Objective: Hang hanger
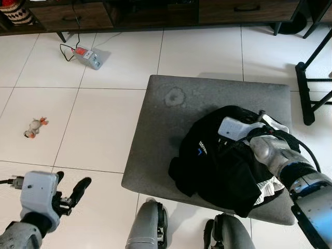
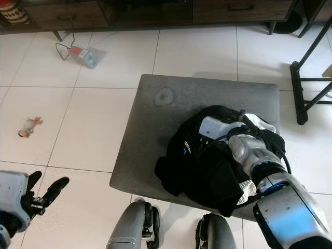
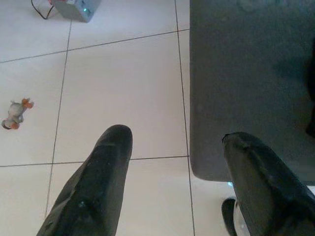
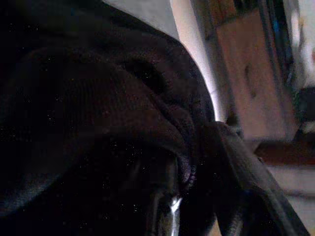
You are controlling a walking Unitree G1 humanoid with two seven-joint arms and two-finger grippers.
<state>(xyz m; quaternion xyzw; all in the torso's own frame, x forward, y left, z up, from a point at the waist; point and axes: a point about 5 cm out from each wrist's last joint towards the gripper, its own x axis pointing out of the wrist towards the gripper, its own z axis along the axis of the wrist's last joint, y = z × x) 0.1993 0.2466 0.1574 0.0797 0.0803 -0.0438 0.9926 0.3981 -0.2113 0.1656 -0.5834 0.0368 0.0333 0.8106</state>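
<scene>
White-tiled floor (image 1: 104,119) with thin grey grout lines; dark wooden cabinets (image 1: 155,13) run along the far wall. A grey square ottoman (image 1: 166,150) stands mid-floor, with a faint pale ring stain (image 1: 175,96) near its far-left corner. A black garment with white trim (image 1: 223,161) lies bunched on the ottoman's near-right part, reaching toward the near edge. Hanger not distinguishable in the cloth. Right gripper (image 1: 231,129) is pushed down into the garment; dark fabric covers one of the fingers, so whether they are parted or clenched cannot be told. Left gripper (image 1: 70,194) hangs over bare tile off the ottoman's near-left corner, fingers spread, holding nothing. On the floor: small grey power box with cable (image 1: 91,56) near the cabinets, small toy figure (image 1: 35,127) far left. Black metal stand (image 1: 308,78) at right.
</scene>
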